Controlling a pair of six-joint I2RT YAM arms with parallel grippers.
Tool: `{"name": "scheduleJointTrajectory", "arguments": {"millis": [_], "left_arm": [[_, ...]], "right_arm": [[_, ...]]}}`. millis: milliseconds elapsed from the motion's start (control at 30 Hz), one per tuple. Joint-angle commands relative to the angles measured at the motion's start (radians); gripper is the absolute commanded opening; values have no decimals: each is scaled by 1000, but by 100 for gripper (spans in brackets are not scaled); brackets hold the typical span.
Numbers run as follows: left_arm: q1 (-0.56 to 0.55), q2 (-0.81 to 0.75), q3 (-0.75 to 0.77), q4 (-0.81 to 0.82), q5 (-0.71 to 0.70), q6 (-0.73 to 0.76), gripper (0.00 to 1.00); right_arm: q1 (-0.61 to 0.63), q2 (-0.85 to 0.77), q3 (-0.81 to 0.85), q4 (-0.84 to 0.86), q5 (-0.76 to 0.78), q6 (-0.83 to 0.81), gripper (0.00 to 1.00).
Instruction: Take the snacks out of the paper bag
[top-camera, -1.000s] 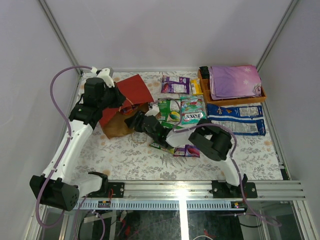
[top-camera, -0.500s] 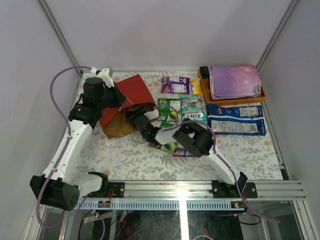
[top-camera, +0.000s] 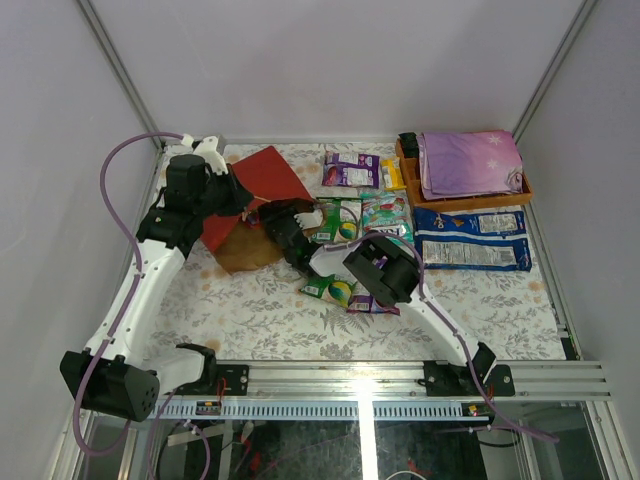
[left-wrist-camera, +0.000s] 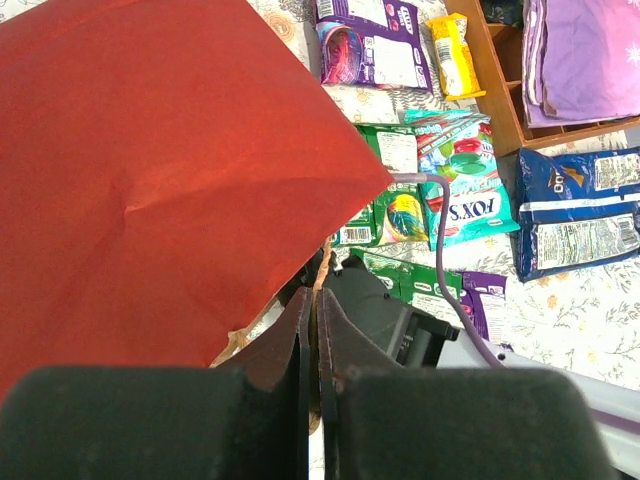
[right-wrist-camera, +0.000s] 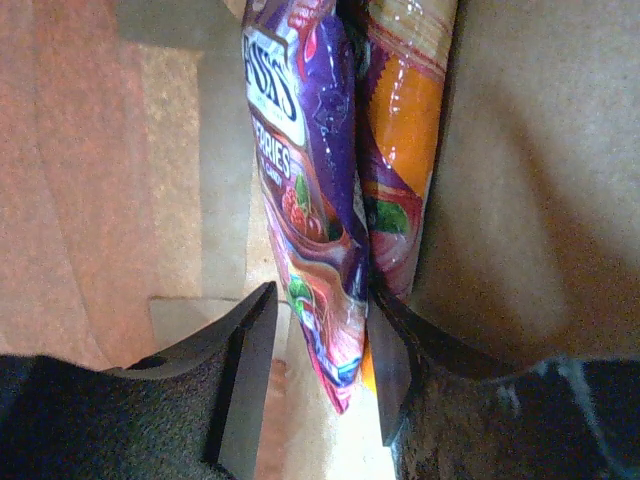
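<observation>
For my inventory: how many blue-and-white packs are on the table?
1 pack: in front of the wooden tray. The paper bag may hide more.

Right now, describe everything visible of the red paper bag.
The paper bag is large, creased, red outside and brown inside. It lies on the table, far left, mouth toward the middle. The left fingers are shut on its cord handle, holding it open; the right fingers reach inside, astride a purple packet beside an orange packet.
</observation>
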Motion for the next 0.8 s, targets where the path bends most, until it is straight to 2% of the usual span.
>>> {"name": "scheduleJointTrajectory", "arguments": {"millis": [0,167,233,267,367,400,533,667,767], "left_arm": [[14,3,34,29,19,-7,0],[15,5,34,29,23,-8,0],[15,6,33,29,22,-9,0],[16,7,34,28,23,-9,0],[15,10,33,29,22,-8,0],[15,10,32,29,22,-8,0],[18,11,32,29,22,-10,0],[20,11,33,29,21,-10,0],[22,14,34,25,24,-17,0]], "right_arm": [[-25,26,92,-27,37,13,47],[-35,88,204,-92,30,14,47],[-37,112,262,-111,28,2,42],[-39,124,278,-112,26,-10,35],[-41,141,320,-73,11,-56,2],[-40,135,314,-62,2,-69,0],[-39,38,161,43,-46,-66,0],[-18,-108,-92,258,-160,-46,0],[4,-217,-266,443,-243,-90,0]]}}
